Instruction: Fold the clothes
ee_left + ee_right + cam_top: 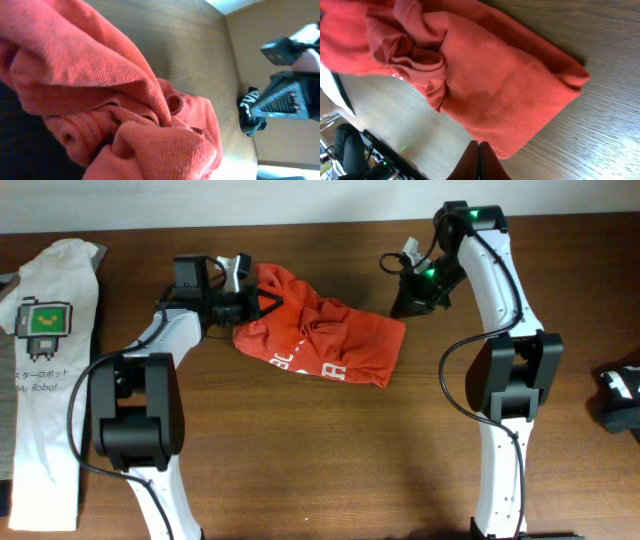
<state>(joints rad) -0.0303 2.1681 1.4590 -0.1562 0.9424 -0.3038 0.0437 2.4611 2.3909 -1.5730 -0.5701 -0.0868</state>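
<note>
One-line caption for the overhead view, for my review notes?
Left gripper shut on an edge of the crumpled red-orange T-shirt; right gripper shut by its opposite corner; white T-shirt lies aside.

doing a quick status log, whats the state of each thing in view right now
red-orange T-shirt: crumpled on the table, loosely folded into a strip, one edge pulled up
white T-shirt: lying flat at the table's left side, pixel-robot print up, untouched
left gripper: shut on the red-orange T-shirt's raised edge
right gripper: shut, at the shirt's other edge; a grip cannot be told
</note>
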